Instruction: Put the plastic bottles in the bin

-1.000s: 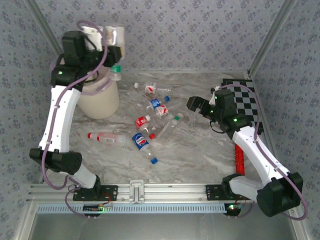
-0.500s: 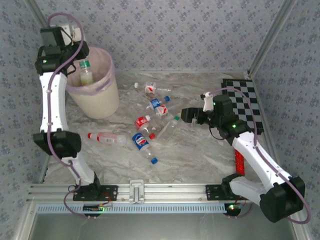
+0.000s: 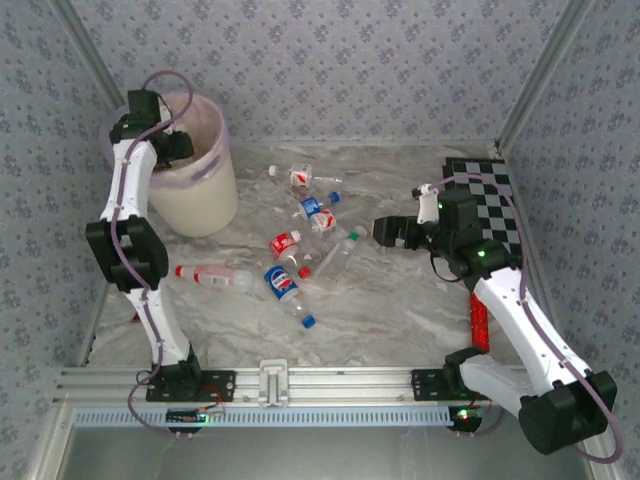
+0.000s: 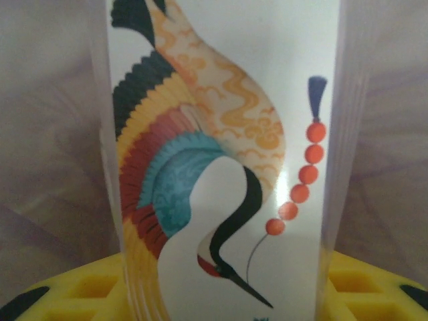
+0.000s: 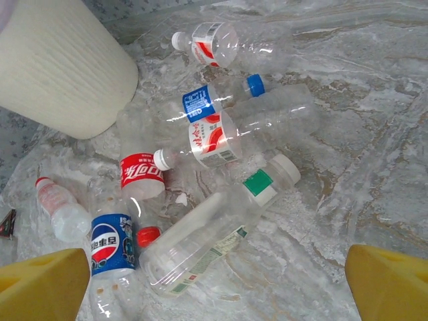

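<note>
Well, the left gripper (image 3: 176, 148) is down inside the bin (image 3: 205, 205) at the far left, its jaws clamped on a bottle with a crane label (image 4: 221, 167). Over on the right, the right gripper (image 3: 388, 232) hovers with jaws spread wide, empty, just beside the loose bottles (image 3: 284, 245) lying scattered on the marble table (image 3: 400, 310) near the bin, their labels red, blue and green

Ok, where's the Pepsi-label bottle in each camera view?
Top external: the Pepsi-label bottle lies just left of and below centre frame.
Right wrist: the same bottle is at bottom left, running off the lower edge.
Shared landmark: the cream bin, up and left of it in both.
</note>
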Robot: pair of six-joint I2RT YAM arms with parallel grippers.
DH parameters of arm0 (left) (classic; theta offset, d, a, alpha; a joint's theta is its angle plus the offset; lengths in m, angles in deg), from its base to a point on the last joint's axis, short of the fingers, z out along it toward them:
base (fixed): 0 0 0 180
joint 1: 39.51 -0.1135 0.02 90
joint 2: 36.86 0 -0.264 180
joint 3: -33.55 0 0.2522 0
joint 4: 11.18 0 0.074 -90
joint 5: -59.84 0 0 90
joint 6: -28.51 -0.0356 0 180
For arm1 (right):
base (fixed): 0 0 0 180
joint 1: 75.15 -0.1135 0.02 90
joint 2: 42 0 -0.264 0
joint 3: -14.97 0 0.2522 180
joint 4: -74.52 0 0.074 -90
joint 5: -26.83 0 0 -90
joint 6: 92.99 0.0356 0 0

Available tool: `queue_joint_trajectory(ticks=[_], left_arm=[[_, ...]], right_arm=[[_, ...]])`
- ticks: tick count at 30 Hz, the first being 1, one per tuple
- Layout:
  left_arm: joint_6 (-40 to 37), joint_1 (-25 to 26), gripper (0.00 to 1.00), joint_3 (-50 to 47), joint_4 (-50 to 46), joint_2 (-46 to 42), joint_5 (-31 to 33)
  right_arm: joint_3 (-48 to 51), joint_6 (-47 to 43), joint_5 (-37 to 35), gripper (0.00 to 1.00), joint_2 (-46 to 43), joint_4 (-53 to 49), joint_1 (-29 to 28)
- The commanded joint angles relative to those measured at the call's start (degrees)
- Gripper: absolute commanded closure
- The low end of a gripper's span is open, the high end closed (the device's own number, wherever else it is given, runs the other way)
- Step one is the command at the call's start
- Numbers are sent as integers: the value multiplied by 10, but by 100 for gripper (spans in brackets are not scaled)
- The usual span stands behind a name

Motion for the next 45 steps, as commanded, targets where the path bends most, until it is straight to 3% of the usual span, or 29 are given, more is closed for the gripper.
queue_joint_trajectory(ticks=[1,5,7,10,12,18,22,45], left_arm=[[-2,0,100,-28,30,-3,-16],[-3,1,98,-70,43,0,-23],[-6,2,83,-83,47,-1,-28],[-9,3,50,-101,57,-8,-33],[-13,2,35,-105,56,-10,-34],[-20,3,9,-119,57,-25,-44],[-26,3,1,-117,58,-43,-44],[-90,10,1,-63,5,-216,0]], right_arm=[[-9,1,3,0,0,-6,7],[0,18,13,0,-2,-1,14],[0,28,19,0,-1,2,20],[-7,34,24,0,5,6,26],[-8,39,25,0,8,13,28],[14,64,14,0,-1,42,32],[18,82,-12,0,-11,29,44],[73,125,-1,0,-8,64,61]])
